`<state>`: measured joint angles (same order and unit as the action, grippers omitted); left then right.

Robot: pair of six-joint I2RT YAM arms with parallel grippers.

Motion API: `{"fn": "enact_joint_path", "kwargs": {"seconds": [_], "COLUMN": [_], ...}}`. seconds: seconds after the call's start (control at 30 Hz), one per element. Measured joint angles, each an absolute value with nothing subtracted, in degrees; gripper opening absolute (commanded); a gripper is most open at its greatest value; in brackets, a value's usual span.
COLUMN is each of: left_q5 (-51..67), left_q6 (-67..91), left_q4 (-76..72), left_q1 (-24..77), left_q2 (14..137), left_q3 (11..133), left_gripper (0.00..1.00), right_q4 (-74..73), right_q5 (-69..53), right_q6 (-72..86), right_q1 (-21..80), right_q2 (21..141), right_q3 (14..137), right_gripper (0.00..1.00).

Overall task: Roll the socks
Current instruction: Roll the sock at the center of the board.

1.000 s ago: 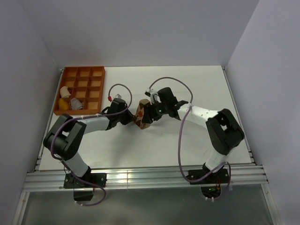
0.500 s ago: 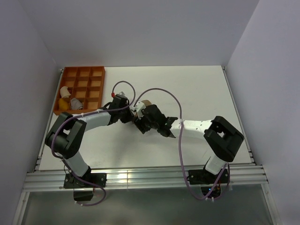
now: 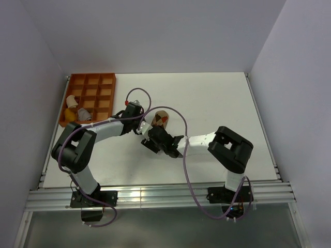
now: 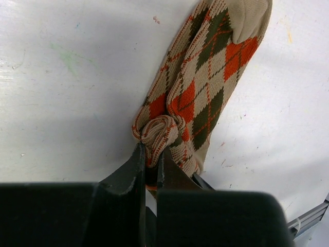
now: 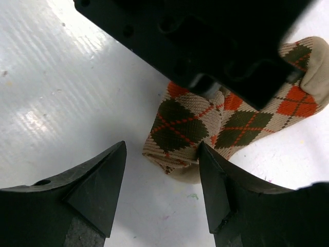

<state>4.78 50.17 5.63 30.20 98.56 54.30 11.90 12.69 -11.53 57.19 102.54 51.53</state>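
Note:
The tan argyle sock [image 4: 205, 98], with red and dark diamonds, lies flat on the white table [image 3: 217, 98] in what look like two stacked layers; it also shows in the top view [image 3: 161, 119]. My left gripper [image 4: 150, 149] is shut on its bunched cuff end; in the top view the left gripper [image 3: 141, 127] sits at the sock's near-left end. My right gripper [image 5: 162, 149] is open and low over the table, with the sock's folded end [image 5: 180, 139] between its fingertips and its right finger [image 5: 213, 180] touching the fabric. No grey-brown sock with a striped cuff shows clearly.
An orange compartment tray [image 3: 98, 82] stands at the far left, with beige and grey bundles [image 3: 76, 110] in its near-left cells. The left gripper's black body [image 5: 205, 41] hangs just beyond the right fingers. Purple cables loop over both arms.
My right arm has turned and come lower at the sock's near-left end, beside the left gripper. The sock has shifted a little farther back and lies flatter.

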Motion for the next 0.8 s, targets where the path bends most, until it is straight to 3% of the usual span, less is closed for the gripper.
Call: {"fn": "enact_joint_path", "kwargs": {"seconds": [0.13,0.23,0.3,0.33,0.47,0.57,0.7,0.8], "left_q5": [5.1,5.2,5.3,5.4,5.3,5.4,5.3,4.7], "left_q6": [50.1,50.0,50.0,50.0,50.0,50.3,50.9,52.1], "left_q4": [6.1,6.5,6.5,6.5,6.5,6.6,7.2,7.1], "left_q1": [30.2,30.0,29.9,29.8,29.5,29.2,28.1,26.9], "left_q2": [99.0,99.2,99.2,99.2,99.2,99.2,99.1,97.9], "left_q3": [54.9,55.3,55.3,55.3,55.3,55.3,55.2,54.1], "left_gripper": [0.0,0.0,0.01,0.01,0.09,0.27,0.64,0.75], "right_q4": [12.8,13.0,13.0,13.0,12.6,10.8,6.1,2.4], "right_q5": [17.0,20.1,21.6,22.3,23.5,23.0,19.7,15.3], "right_q6": [-12.3,-12.8,-13.1,-13.2,-13.8,-13.8,-13.5,-12.9], "right_q1": [58.2,58.7,58.8,58.9,59.3,59.3,58.6,57.5], "right_q2": [105.3,106.7,107.4,107.8,108.0,108.0,108.1,108.1], "right_q3": [52.9,54.1,54.5,54.8,55.2,56.2,58.8,60.9], "right_gripper": [0.59,0.48,0.36,0.23,0.03,0.0,0.0,0.0]}}
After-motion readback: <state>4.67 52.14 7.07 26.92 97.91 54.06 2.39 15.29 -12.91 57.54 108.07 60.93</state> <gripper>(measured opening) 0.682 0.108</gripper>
